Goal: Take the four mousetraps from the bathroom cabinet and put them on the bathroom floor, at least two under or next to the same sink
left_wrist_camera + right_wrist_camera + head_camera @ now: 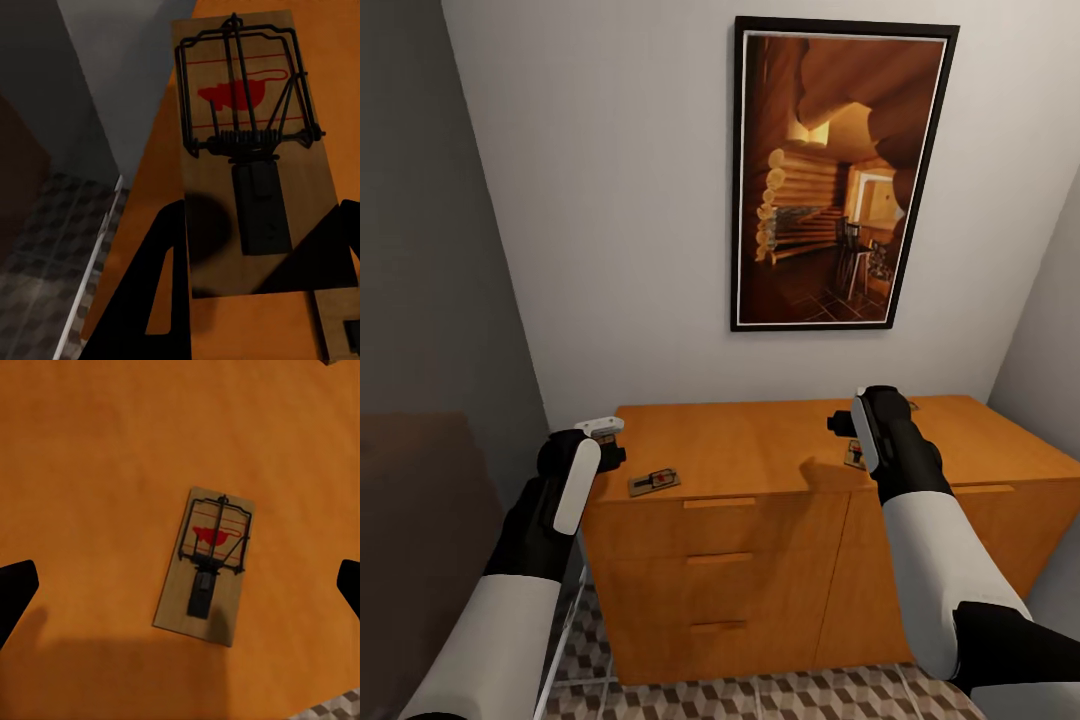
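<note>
The orange-brown cabinet [760, 450] stands against the wall with its drawers closed. One mousetrap [654, 482] lies flat on its top near the front left edge. A second mousetrap [853, 456] lies further right, partly hidden behind my right wrist. My left gripper [603, 440] hovers at the cabinet's left end, and its black fingers [161, 300] grip the near end of another mousetrap [251, 150]. My right gripper [847, 424] hangs open above the second mousetrap [206, 566], whose fingertips [15, 592] stand wide on either side. The bathroom floor [760, 695] shows below the cabinet.
A large framed picture [840, 180] hangs on the white wall above the cabinet. Grey walls close in on both sides. A dark brown surface [420, 500] lies at the left, with a narrow strip of floor [45, 247] between it and the cabinet.
</note>
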Controlling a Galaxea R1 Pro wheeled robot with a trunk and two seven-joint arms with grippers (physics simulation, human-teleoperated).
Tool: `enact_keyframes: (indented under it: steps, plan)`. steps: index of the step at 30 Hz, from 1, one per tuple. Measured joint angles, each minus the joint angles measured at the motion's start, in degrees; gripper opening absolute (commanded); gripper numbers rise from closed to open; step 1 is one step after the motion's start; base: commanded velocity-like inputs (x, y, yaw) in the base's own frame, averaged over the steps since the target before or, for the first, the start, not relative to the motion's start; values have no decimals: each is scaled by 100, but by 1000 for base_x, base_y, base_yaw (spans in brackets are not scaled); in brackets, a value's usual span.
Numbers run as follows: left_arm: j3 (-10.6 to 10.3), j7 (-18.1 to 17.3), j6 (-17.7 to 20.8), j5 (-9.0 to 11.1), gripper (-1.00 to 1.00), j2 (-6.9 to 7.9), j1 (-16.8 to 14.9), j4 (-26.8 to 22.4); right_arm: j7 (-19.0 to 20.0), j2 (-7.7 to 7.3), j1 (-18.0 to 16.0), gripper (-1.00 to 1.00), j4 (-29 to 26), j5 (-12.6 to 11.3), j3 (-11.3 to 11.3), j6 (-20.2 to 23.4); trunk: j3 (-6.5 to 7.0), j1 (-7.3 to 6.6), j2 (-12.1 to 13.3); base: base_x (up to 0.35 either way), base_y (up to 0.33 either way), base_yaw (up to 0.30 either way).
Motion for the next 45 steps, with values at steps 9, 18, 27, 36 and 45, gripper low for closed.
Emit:
enact_keyframes:
  steps: [9,18,27,36,45]
  plan:
    - [0,-1,-5,0,-100,0,0,2,2,-34,0,100,399,-24,-68,1,0,0,0,0,0,0]
    - [0,2,-6,-1,-100,0,0,2,3,-44,0,100,569,-24,-149,1,0,0,0,0,0,0]
    - [0,3,-6,6,-100,0,0,2,3,-74,0,100,576,-24,-169,1,0,0,0,0,0,0]
    - [-1,2,-5,4,-100,0,0,2,3,-79,0,100,573,-24,-187,1,0,-1,0,29,0,0]
    - [0,3,-12,-9,-100,0,0,2,3,-82,0,100,593,-25,-196,1,0,0,0,71,0,0]
